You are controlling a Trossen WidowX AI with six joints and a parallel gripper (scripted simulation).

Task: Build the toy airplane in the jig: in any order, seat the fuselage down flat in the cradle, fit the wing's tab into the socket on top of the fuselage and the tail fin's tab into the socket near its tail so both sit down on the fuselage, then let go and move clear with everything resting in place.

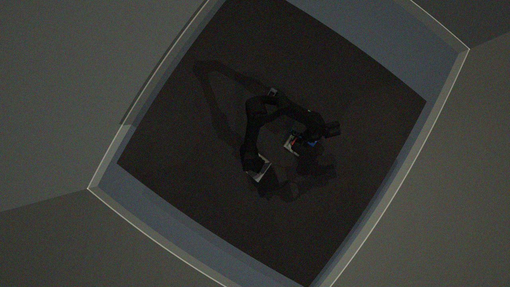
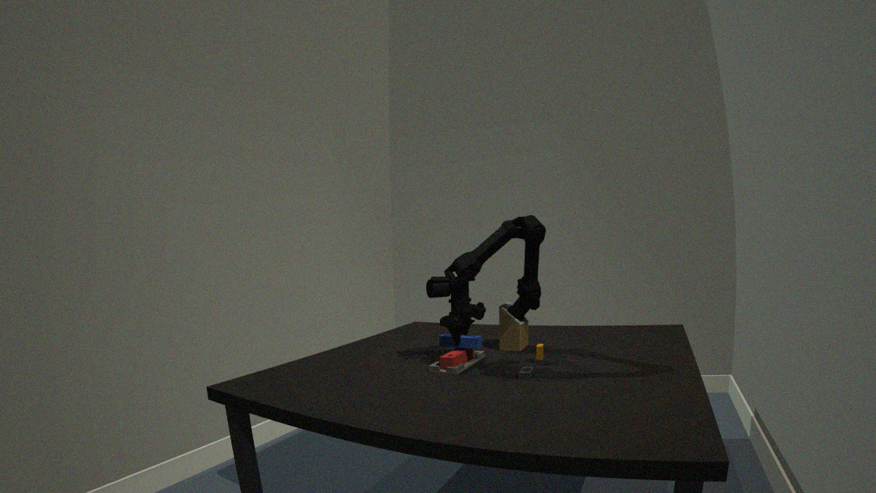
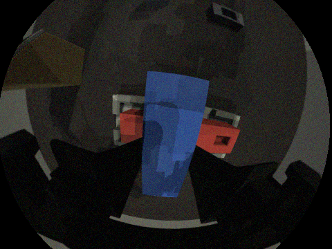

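The red fuselage [image 1: 293, 140] [image 2: 452, 359] [image 3: 218, 133] lies in the pale grey cradle [image 1: 287, 146] [image 2: 480, 355] [image 3: 129, 98]. A square socket is empty at one end. The blue wing [image 1: 312, 143] [image 2: 471, 342] [image 3: 173, 131] lies level across the fuselage's middle. Its tab and the middle socket are hidden, so I cannot tell whether it sits fully down. My gripper [image 2: 457, 340] [image 3: 167, 142] is shut on the wing, with one finger on each long side. A small upright yellow-orange block [image 2: 539, 352], apparently the tail fin, stands apart on the table.
A small grey holder [image 1: 272, 92] [image 2: 525, 370] [image 3: 229, 14] with a dark opening lies away from the cradle. The tan pedestal [image 2: 513, 334] [image 3: 52, 63] under my arm's base stands behind. The dark table [image 2: 391, 398] bears everything. My arm hides part of the cradle from above.
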